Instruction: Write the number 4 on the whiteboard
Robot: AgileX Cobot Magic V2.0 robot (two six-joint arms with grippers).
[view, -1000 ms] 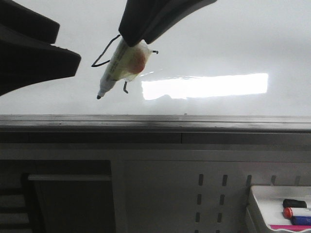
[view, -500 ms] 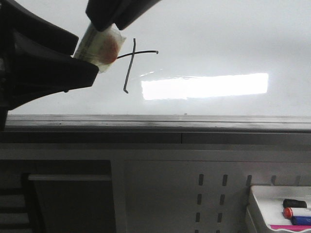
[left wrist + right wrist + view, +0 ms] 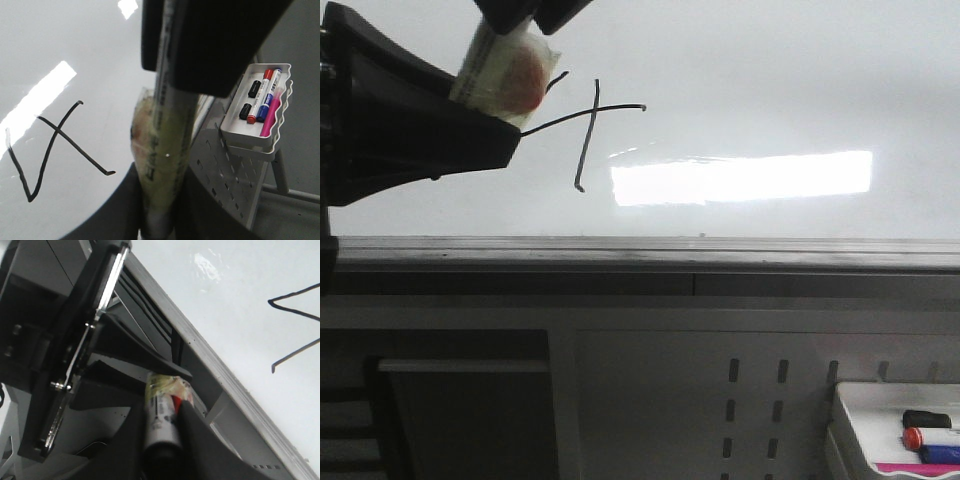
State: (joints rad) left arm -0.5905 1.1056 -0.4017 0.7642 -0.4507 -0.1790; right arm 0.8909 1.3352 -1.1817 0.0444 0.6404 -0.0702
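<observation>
The number 4 [image 3: 588,130] is drawn in thin black strokes on the whiteboard [image 3: 770,80]; it also shows in the left wrist view [image 3: 55,145] and the right wrist view [image 3: 295,311]. My right gripper [image 3: 520,15] comes down from the top and is shut on the white marker pen [image 3: 500,75], wrapped in yellowish tape with a red patch. My left gripper [image 3: 505,130] stands left of the 4, its fingers tight on both sides of the pen's lower end [image 3: 165,150]. The pen's tip is hidden. The pen sits between the right fingers [image 3: 160,410].
The whiteboard's grey metal rail [image 3: 720,255] runs across below the 4. A small white tray [image 3: 850,420] of coloured markers hangs low on the right on a perforated panel [image 3: 750,400]; it also shows in the left wrist view [image 3: 250,140].
My right gripper has carried the pen up and to the left, into the left gripper's fingers. The left gripper has moved right to meet it. The 4 is still partly covered.
</observation>
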